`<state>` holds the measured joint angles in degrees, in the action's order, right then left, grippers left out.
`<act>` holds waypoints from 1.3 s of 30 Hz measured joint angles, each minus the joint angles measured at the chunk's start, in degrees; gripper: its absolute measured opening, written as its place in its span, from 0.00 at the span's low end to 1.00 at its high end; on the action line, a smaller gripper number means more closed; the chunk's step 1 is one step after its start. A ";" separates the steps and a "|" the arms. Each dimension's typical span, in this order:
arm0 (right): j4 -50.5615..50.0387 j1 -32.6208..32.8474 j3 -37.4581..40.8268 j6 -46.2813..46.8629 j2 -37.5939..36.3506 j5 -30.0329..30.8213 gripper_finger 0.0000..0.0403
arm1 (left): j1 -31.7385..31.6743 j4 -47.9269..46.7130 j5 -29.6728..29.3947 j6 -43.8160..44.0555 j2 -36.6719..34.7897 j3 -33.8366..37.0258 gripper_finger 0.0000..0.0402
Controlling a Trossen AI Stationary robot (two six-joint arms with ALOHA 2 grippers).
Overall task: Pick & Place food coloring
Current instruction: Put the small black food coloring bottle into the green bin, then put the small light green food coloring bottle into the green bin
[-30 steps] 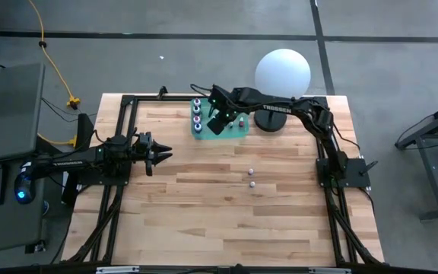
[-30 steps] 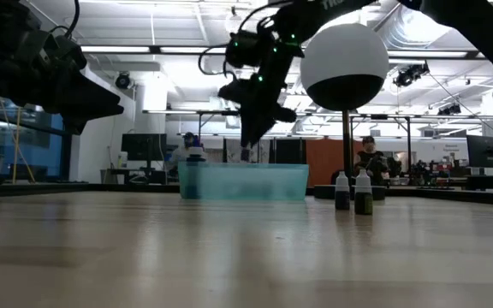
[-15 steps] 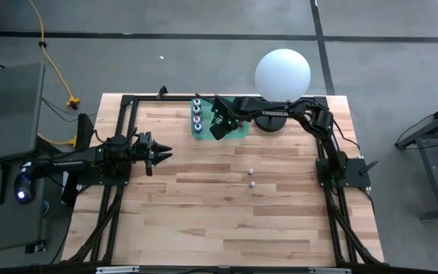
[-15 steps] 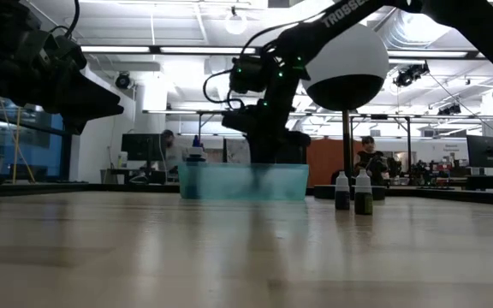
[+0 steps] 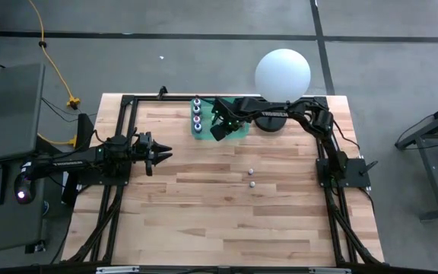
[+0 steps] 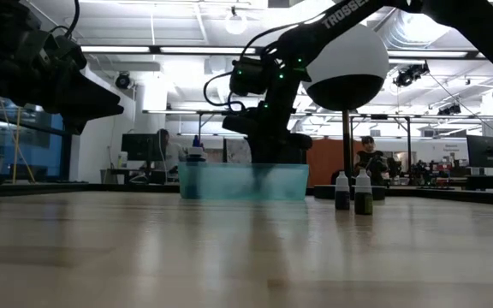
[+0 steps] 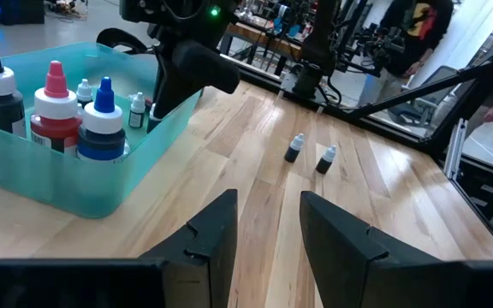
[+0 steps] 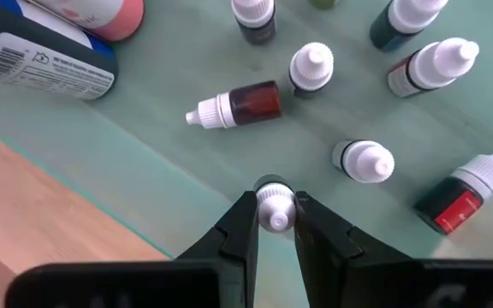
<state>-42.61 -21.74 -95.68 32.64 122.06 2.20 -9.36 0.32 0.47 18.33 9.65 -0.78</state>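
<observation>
The small food coloring bottle (image 8: 274, 205) sits white cap up between the fingers of the right pincer (image 8: 274, 224), which is clenched on it just above the floor of the teal bin (image 6: 243, 182). Compared with a second ago, the right arm has come down from above the bin's rim to deep inside it, and over the last half second it has hardly moved, so by my reading the carry is finished and the bottle is at its drop point, with only the release left for this one. Around it on the bin floor lie or stand other small bottles, among them a dark red one on its side (image 8: 234, 105) and a white-capped one (image 8: 363, 160) close by, so the fingers have little room to spread without nudging a neighbour. At the bin's left end stand the larger bottles (image 5: 197, 115) in a row. Out on the desk (image 5: 226, 213), well apart from the bin, two small bottles (image 5: 251, 178) stand near each other, not yet collected; they look like the next targets. The left pincer (image 5: 163, 152) hangs over the desk's left side, well apart from everything, its fingers parted and grasping nothing, unchanged over the second.
</observation>
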 joint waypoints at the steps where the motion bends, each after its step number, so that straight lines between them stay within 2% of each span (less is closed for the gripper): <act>1: 0.00 0.00 0.00 0.00 0.00 0.01 0.14 | 0.00 0.00 0.00 0.00 0.00 0.00 0.32; 13: -0.02 -0.04 0.00 0.13 0.00 -1.26 0.24 | -0.01 0.00 0.00 0.00 -0.02 0.00 0.32; 23: 0.44 -0.02 -0.11 -0.52 -0.30 -1.05 0.24 | 0.01 0.00 0.00 0.00 -0.01 0.00 0.32; 39: -1.42 -0.01 -7.21 -4.11 -0.47 2.02 0.24 | 0.00 0.00 0.00 0.00 -0.02 0.00 0.32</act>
<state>-44.03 -21.75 -102.89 28.54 121.59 4.22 -9.36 0.32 0.47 18.32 9.63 -0.78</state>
